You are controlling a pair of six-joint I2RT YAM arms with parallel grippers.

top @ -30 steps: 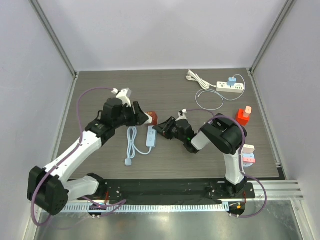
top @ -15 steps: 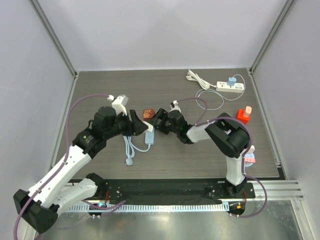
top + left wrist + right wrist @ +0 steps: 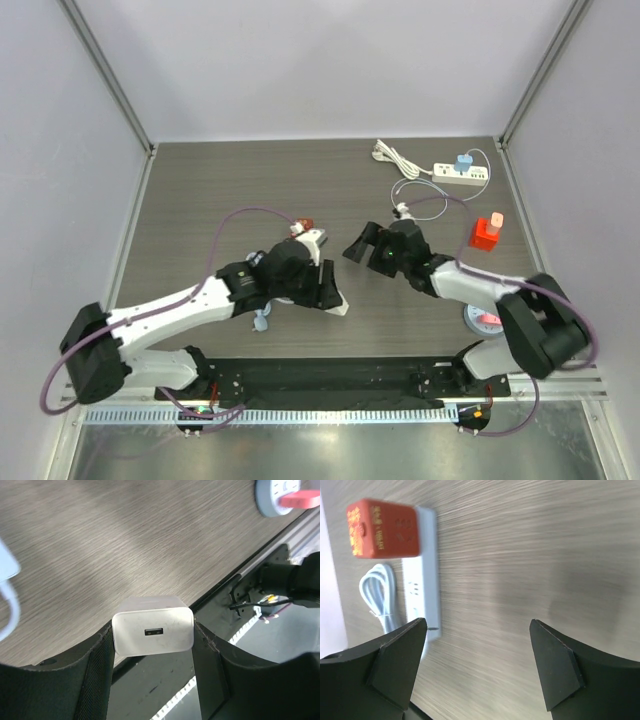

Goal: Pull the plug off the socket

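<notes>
Left gripper (image 3: 152, 635): we see it clamped on the white plug (image 3: 152, 622), arm low over the desk (image 3: 125, 540).
Right gripper (image 3: 477, 630): wide apart, empty; socket strip (image 3: 422, 580) ahead-left.

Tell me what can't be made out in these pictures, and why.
- Top view: the left arm covers the power strip; only a corner of the red adapter shows.
- Left wrist view: the white charger shows only its port face; its far side is hidden.
- Right wrist view: the adapter's gold print is blurred; the right gripper partly covers the power strip's end.
</notes>
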